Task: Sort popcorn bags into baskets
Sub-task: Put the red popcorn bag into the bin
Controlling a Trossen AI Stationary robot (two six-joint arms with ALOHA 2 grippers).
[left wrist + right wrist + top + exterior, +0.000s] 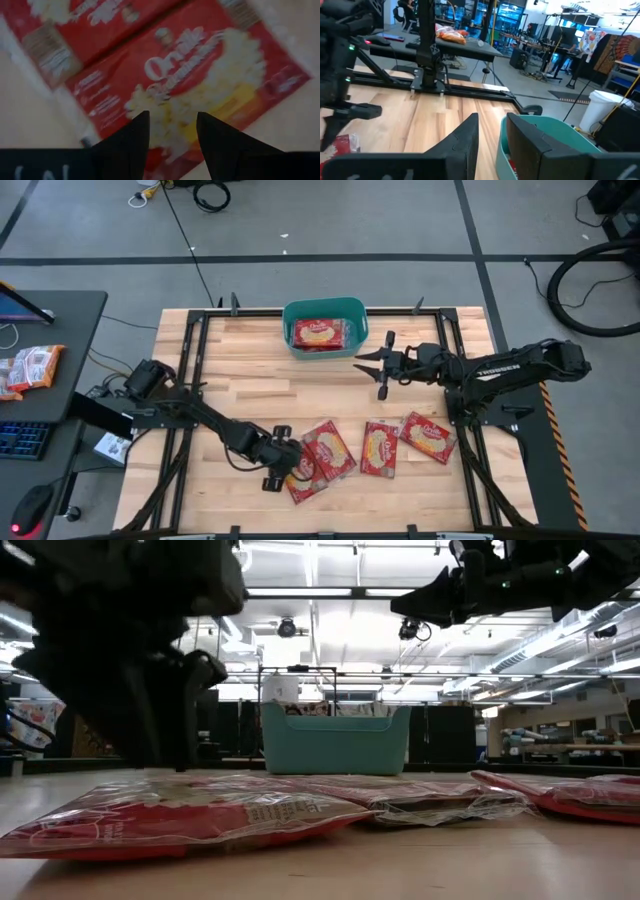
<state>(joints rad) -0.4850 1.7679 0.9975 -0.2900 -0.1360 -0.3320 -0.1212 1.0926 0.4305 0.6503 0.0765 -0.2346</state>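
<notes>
From above, we see the left gripper [285,468] low over the nearest of four loose popcorn bags [306,480], while the right gripper [377,365] hangs spread and empty beside the single teal basket [325,308], one packet [318,333] showing inside it. Through the left wrist camera, parted fingers [131,142] are over a bag's printed face, unclenched. We judge a pickup is under way; closing comes next.
</notes>
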